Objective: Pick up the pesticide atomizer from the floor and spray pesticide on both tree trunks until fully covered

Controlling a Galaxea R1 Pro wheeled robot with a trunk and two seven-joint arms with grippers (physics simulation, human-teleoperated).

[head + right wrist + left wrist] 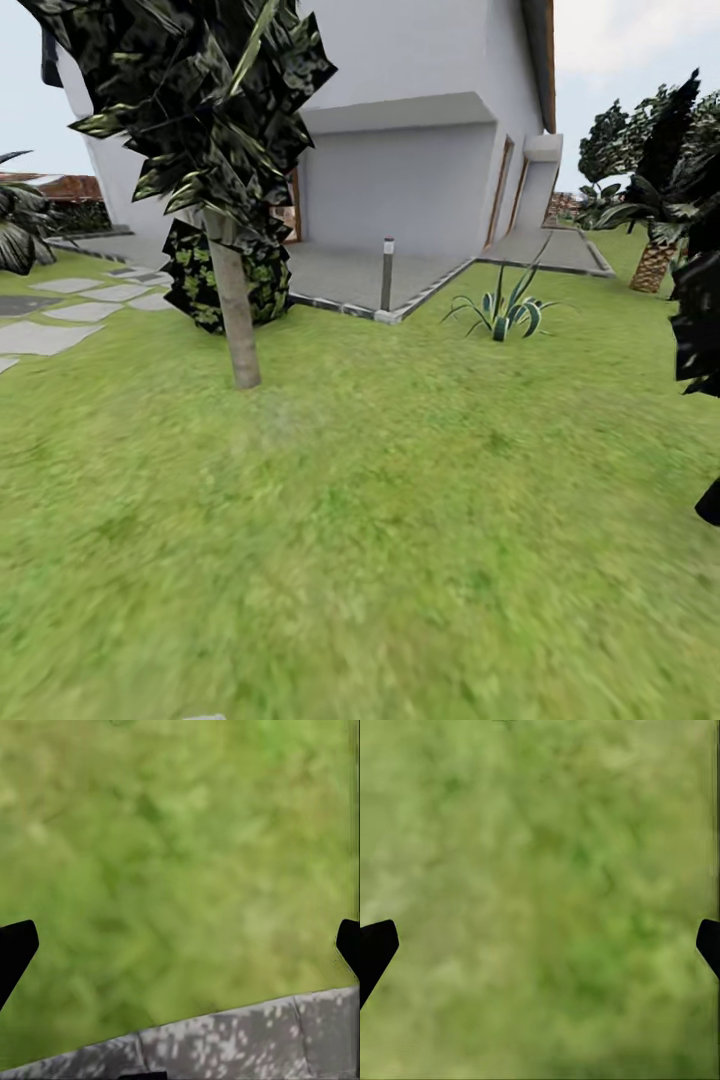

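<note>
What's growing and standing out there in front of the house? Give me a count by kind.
Tall trees with a bare trunk: 2
Palms with scaly trunks: 1
Spiky striped-leaf plants: 1
Leafy shrubs: 1
Short lamp posts: 1
Total: 6, all on or beside the lawn.

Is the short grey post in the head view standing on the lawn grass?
No. The short grey post stands on the paved terrace near its corner edge, with the lawn starting just in front of it.

Open lawn (380, 520) ahead, free to cross. Tree trunk (238, 320) standing left, spiky plant (503, 312) right, lamp post (387, 272) between.
</note>
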